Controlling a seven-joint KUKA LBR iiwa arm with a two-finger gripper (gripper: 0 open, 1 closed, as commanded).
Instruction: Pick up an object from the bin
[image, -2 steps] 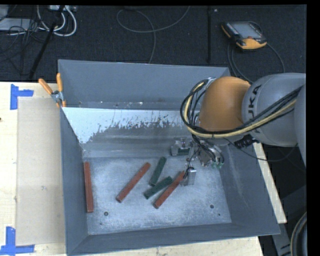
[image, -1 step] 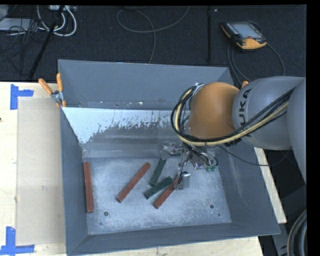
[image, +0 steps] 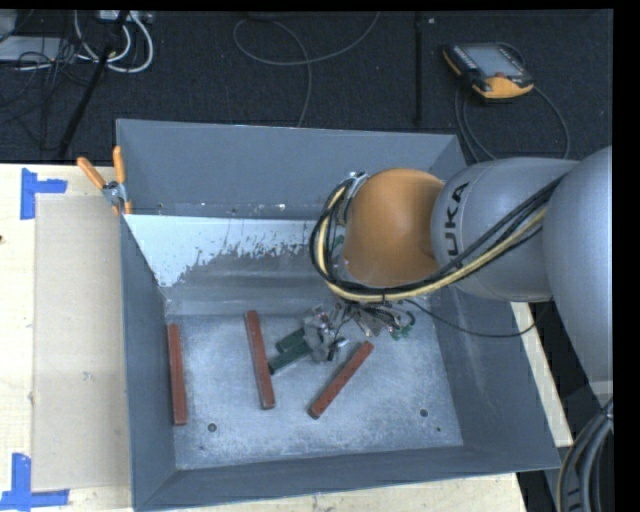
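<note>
My gripper (image: 325, 340) hangs low over the middle of the bin floor, under the orange wrist cover. Right at its fingertips lies a small dark green object (image: 292, 348), touching or just left of the fingers. A reddish-brown stick (image: 340, 380) lies slanted just to the right and below the gripper. Another reddish-brown stick (image: 260, 359) lies nearly upright to the left of the green object.
A third reddish-brown stick (image: 177, 373) lies along the bin's left wall. The arm and its cables cover the bin's right back part. The front of the floor is bare metal.
</note>
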